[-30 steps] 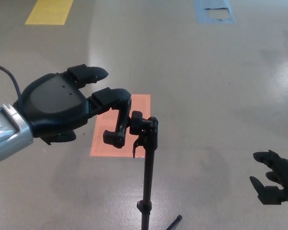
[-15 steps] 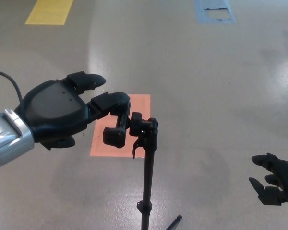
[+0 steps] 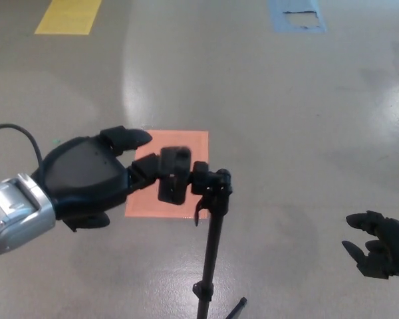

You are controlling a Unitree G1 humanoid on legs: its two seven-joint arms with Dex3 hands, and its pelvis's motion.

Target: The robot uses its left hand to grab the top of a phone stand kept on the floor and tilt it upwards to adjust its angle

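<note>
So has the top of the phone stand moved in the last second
Yes. The clamp head of the phone stand, held in the left hand, has moved down and shifted right across the orange floor patch; the pole leans right too.

Left hand [image 3: 96,179]: matte black plastic, broad rounded back shell with two small dark dots near upper edge; thick blocky segmented fingers [image 3: 130,137], rounded tips. Wrist section behind shell: brushed silver metal cylinder [image 3: 13,212] with lighter band and seams. Thin black cable [image 3: 16,131] arcs over wrist. Right hand [image 3: 379,244]: same matte black, smaller in view, stubby jointed fingers; sliver of pale grey wrist at picture edge.
</note>
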